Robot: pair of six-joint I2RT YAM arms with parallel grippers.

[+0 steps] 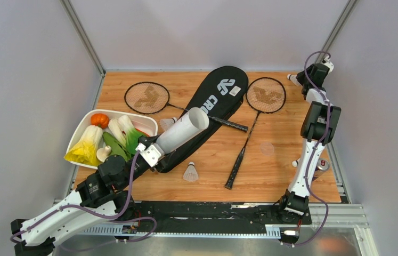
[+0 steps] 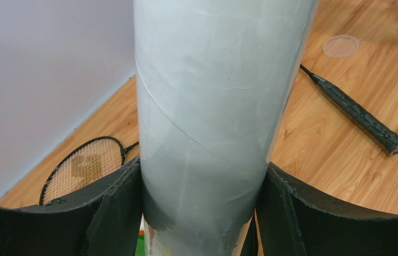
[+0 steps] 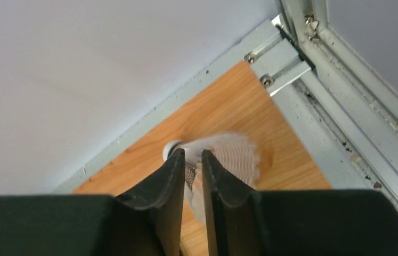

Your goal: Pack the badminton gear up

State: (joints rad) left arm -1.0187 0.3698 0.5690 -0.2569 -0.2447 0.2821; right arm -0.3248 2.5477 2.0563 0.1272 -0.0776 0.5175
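Observation:
My left gripper (image 1: 151, 154) (image 2: 204, 170) is shut on the lower end of the long white tube (image 1: 183, 130) (image 2: 212, 106), which tilts up over the black racket bag (image 1: 223, 90), open mouth toward the far right. In the far right corner my right gripper (image 1: 296, 79) (image 3: 194, 157) pinches a white shuttlecock (image 3: 239, 152) by its skirt, just above the wood. One racket (image 1: 146, 97) lies left of the bag, another racket (image 1: 265, 95) right of it. Loose shuttlecocks lie at the front (image 1: 189, 172) and beside the tube (image 1: 167, 124).
A white tray (image 1: 87, 121) of toy vegetables sits at the left, close to my left arm. A clear round lid (image 1: 267, 148) (image 2: 340, 46) lies on the wood right of centre. A small can (image 1: 322, 165) stands by the right rail. Walls and metal rails box in the far right corner.

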